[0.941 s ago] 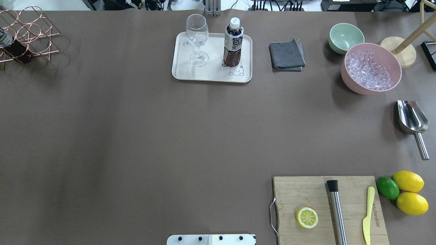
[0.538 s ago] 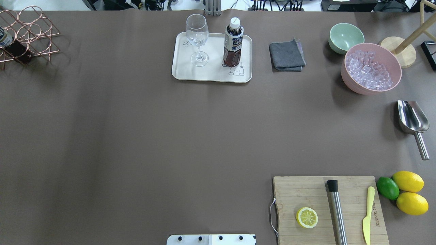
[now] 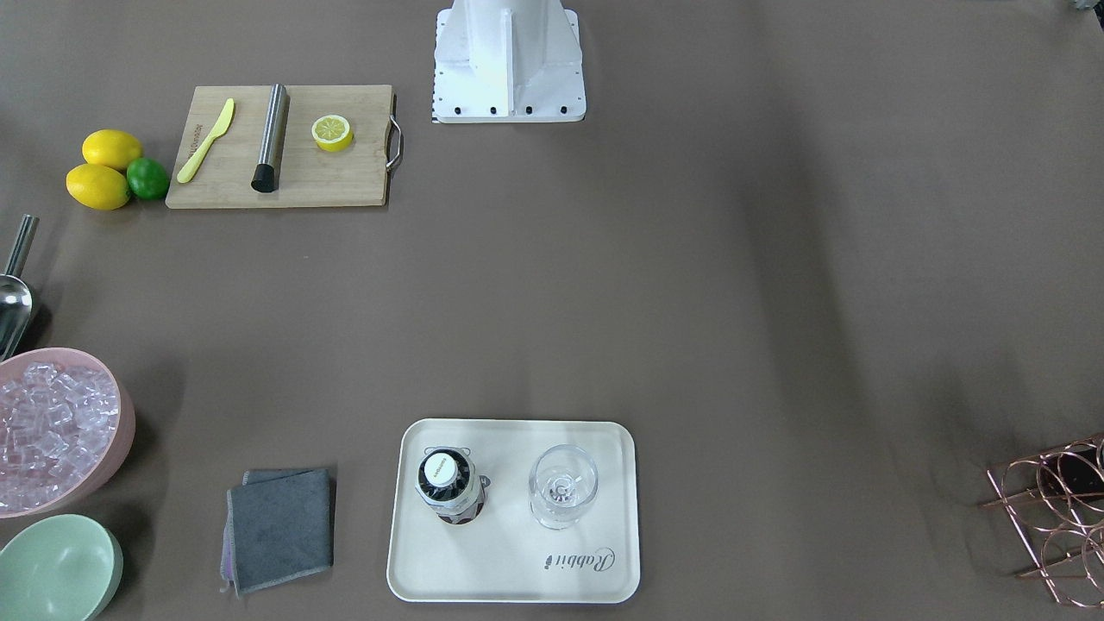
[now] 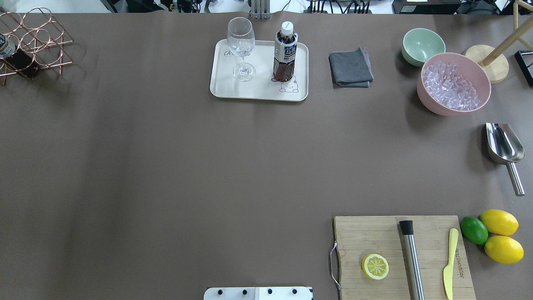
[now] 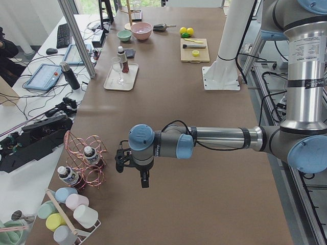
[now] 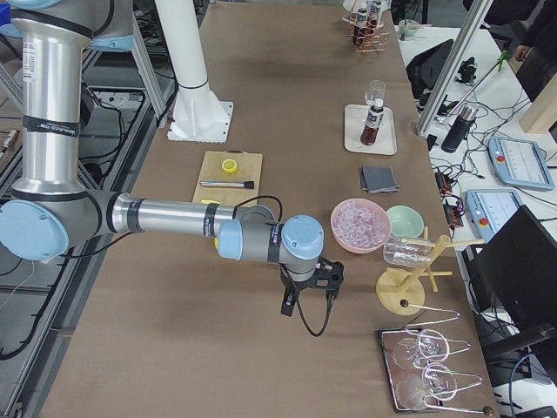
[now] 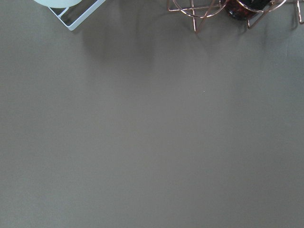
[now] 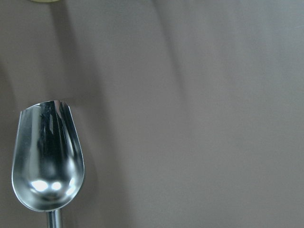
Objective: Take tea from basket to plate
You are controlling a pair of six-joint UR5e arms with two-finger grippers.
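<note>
A tea bottle (image 4: 285, 52) with a white cap stands upright on the cream plate (image 4: 258, 89), next to its animal drawing; it also shows in the front view (image 3: 448, 487). The copper wire basket (image 4: 37, 41) stands at the far left corner with another tea bottle (image 4: 8, 54) in it. My left gripper (image 5: 121, 160) hangs over the table near the basket (image 5: 87, 158), seen only in the exterior left view. My right gripper (image 6: 326, 277) hangs near the pink ice bowl, seen only in the exterior right view. I cannot tell whether either is open or shut.
A wine glass (image 4: 241, 46) shares the plate. A grey cloth (image 4: 350, 67), green bowl (image 4: 422, 43), pink ice bowl (image 4: 454, 83) and metal scoop (image 4: 504, 146) lie to the right. A cutting board (image 4: 374, 237) with a lemon half is at the near right.
</note>
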